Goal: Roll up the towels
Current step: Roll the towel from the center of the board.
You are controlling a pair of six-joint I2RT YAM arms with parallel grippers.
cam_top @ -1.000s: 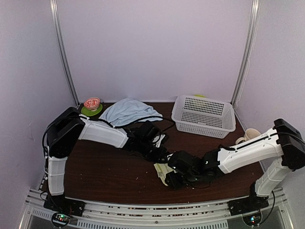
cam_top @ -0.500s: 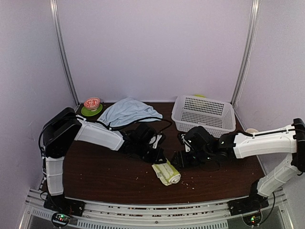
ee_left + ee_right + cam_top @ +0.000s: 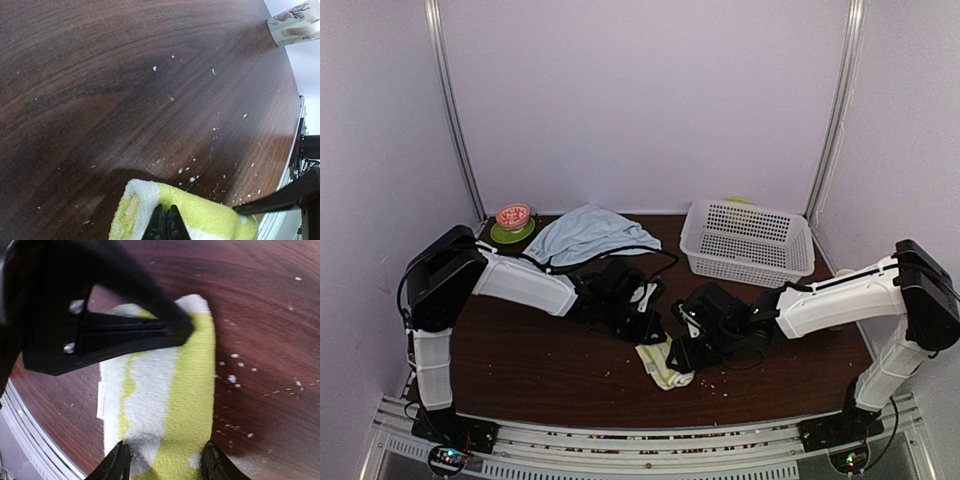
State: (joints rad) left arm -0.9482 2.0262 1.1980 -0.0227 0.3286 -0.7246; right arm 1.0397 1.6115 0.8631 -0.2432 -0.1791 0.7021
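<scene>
The lime-green towel (image 3: 665, 366) with white print lies rolled on the dark wooden table (image 3: 540, 360), near the front middle. My left gripper (image 3: 650, 330) is shut, its tips (image 3: 166, 221) pressing down on one end of the roll (image 3: 200, 212). My right gripper (image 3: 682, 352) comes from the right and is open, its two fingers (image 3: 118, 463) standing on either side of the roll (image 3: 175, 390) at its other end. The left gripper's black finger (image 3: 115, 332) crosses the roll's far end in the right wrist view. The pale-blue towel (image 3: 585, 232) lies crumpled at the back left.
A white perforated basket (image 3: 750, 242) stands at the back right. A red-patterned bowl on a green plate (image 3: 513, 220) sits in the back left corner. A patterned mug (image 3: 292, 22) lies toward the right edge. White crumbs (image 3: 192, 175) dot the wood around the roll.
The right arm swung away from the green roll to the right, then came back down over it. The left gripper has stayed pressed on the roll.
</scene>
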